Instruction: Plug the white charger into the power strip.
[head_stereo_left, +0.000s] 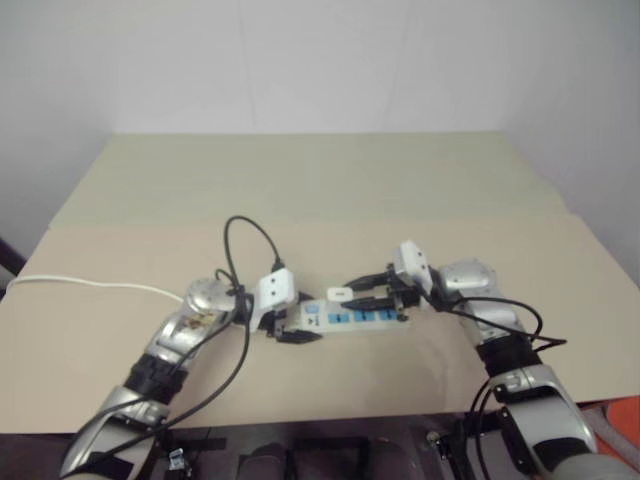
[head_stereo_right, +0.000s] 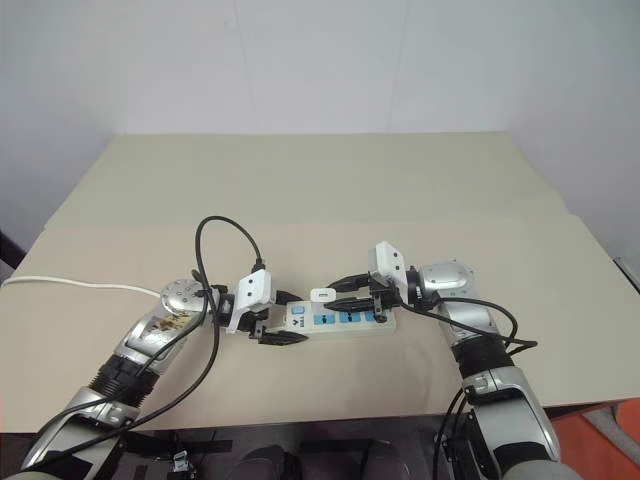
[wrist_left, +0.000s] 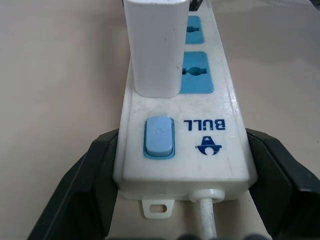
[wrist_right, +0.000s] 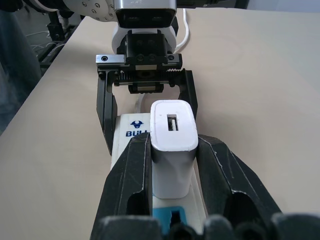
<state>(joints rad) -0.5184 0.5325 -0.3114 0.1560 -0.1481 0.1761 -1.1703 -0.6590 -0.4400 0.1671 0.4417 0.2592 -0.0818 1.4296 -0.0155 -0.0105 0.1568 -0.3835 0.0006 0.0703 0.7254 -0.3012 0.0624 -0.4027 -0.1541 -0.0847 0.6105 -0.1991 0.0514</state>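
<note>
The small white rounded plastic charger (wrist_right: 172, 145) stands upright on the socket nearest the switch end of the long white plastic power strip (wrist_left: 220, 100) with blue sockets, which lies near the front edge of the beige tabletop (head_stereo_left: 320, 190). The right gripper (wrist_right: 172, 165) is closed on the charger's sides, while the left gripper (wrist_left: 170, 200) clamps the strip's switch end. Insertion looks underway or nearly finished; next probably calls for a firm downward press, then letting go.
</note>
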